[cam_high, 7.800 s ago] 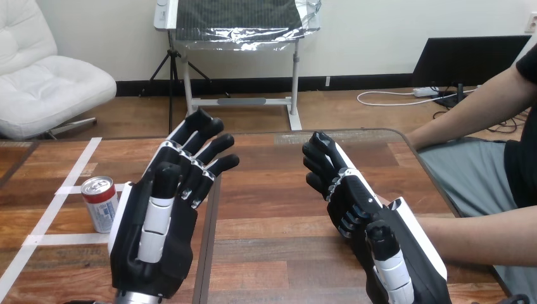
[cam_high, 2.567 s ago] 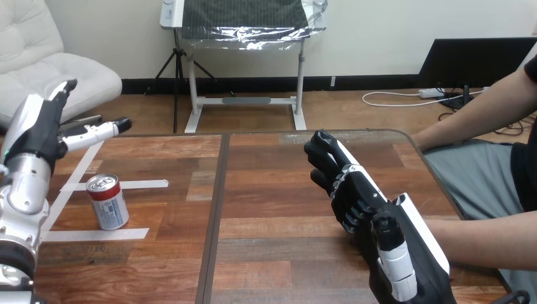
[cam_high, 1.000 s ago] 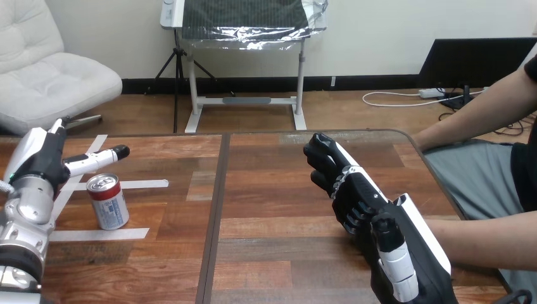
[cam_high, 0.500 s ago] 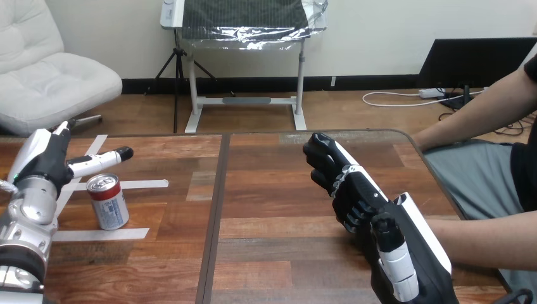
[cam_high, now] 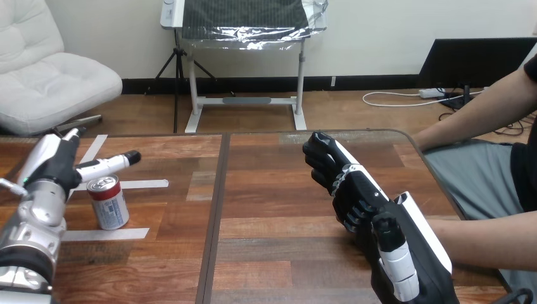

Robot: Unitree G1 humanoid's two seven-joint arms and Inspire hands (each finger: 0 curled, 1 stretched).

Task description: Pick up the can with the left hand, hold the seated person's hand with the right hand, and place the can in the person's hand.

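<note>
Head view: a wooden table (cam_high: pixel 278 190) runs across the scene, with a dark seam (cam_high: pixel 214 209) from its far edge to its near edge.
Can: the can (cam_high: pixel 107 202) stands upright on the table near the left edge, left of the seam and well apart from the right hand.
Tape: white tape strips (cam_high: pixel 143 184) lie on the wood around the can, one just behind it and one just in front of it.
Left hand: the left hand (cam_high: pixel 54 167) hovers at the left edge, just behind and above the can.
Left fingers: spread apart and straight, holding nothing; one finger (cam_high: pixel 111 163) points to the right just over the can's top, and another points up toward the far edge. Whether the low one touches the can I cannot tell.
Right hand: the right hand (cam_high: pixel 372 204) is raised over the table's right half, edge-on, with its white back toward the right edge.
Right fingers: the fingers (cam_high: pixel 322 154) reach toward the far edge, relaxed and close together, clasping nothing that shows.
Person's forearm: the person's forearm (cam_high: pixel 491 239) comes in over the right edge near the near right corner and passes behind the right hand; whether the two touch I cannot tell.
Person's other arm: the person's other arm (cam_high: pixel 472 114) lies beyond the far right corner, off the table.
</note>
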